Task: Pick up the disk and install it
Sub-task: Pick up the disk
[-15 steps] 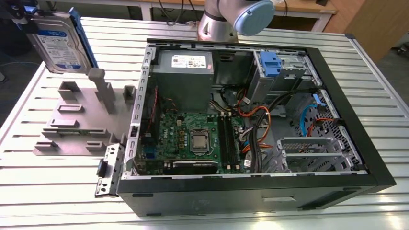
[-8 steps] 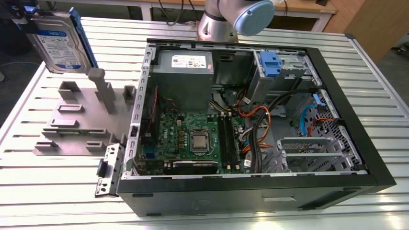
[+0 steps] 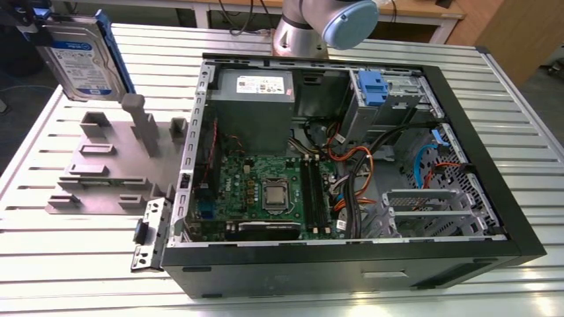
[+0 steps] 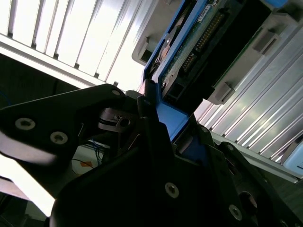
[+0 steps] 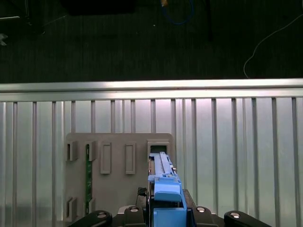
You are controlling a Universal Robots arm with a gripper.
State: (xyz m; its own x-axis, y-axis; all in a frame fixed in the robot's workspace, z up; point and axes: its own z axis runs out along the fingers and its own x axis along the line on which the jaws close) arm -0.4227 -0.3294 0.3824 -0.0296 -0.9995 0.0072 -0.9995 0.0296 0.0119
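Observation:
The disk point(image 3: 84, 61), a silver drive with a white-and-blue label and a blue carrier rail, hangs upright in the air at the exterior view's far left, just above the grey slotted stand point(image 3: 110, 162). My gripper point(image 3: 41, 21) is shut on its upper edge. In the first wrist view, the blue rail point(image 5: 163, 187) runs out from between my black fingers point(image 5: 132, 213), with the stand point(image 5: 118, 161) below it. In the second wrist view, my fingers point(image 4: 149, 111) clamp the blue rail point(image 4: 168, 120), and the disk's underside with its connector point(image 4: 201, 40) shows beyond.
An open black computer case point(image 3: 493, 198) lies on the slatted metal table point(image 3: 79, 264) on the exterior view's right, holding a grey power-supply box point(image 3: 255, 86), a motherboard point(image 3: 264, 191), cables and a blue-fronted drive bay point(image 3: 374, 89). The arm's base point(image 3: 321, 26) stands behind the case. One stand slot holds a green board point(image 5: 88, 175).

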